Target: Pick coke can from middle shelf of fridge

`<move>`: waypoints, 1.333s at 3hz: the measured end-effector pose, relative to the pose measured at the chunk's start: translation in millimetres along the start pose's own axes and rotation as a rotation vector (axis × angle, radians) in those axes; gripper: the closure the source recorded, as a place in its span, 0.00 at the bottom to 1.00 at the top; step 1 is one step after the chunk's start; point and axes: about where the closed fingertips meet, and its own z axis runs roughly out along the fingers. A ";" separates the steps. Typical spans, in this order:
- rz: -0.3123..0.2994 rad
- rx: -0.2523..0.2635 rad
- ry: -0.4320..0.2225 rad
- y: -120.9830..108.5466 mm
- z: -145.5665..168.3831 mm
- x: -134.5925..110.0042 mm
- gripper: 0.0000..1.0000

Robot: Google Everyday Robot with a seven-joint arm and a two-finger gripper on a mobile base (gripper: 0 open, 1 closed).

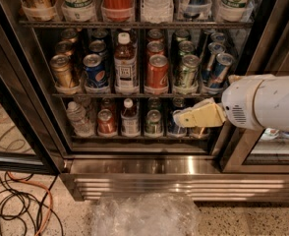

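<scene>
Open fridge (174, 167). Clear lanes on the middle shelf (134, 96) hold each row upright, so the coke can (158, 73) stands frontmost and reachable. We see the gripper (181, 118) lower right, below that shelf and well apart from the can; whether it is apart or together we cannot tell.

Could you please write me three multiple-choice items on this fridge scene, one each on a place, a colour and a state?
1. Where is the beige gripper? A. level with the lower shelf, below and right of the red aluminium coke can; B. at the top rack; C. on the floor.
2. What colour is the cap of the tea bottle on the middle wire shelf? A. red; B. white; C. black.
3. How is the coke can? A. lying down; B. held; C. upright on the shelf.
Answers: 1 A, it sits before the lower shelf; 2 B, the cap shows white; 3 C, it stands in the front row, untouched.
</scene>
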 end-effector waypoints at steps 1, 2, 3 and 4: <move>-0.007 0.014 -0.007 3.1 5.8 3.3 0.00; -0.028 -0.018 0.011 24.0 36.0 14.8 0.00; -0.030 -0.018 0.012 24.9 37.3 15.6 0.18; -0.037 0.006 0.002 21.7 31.7 12.3 0.32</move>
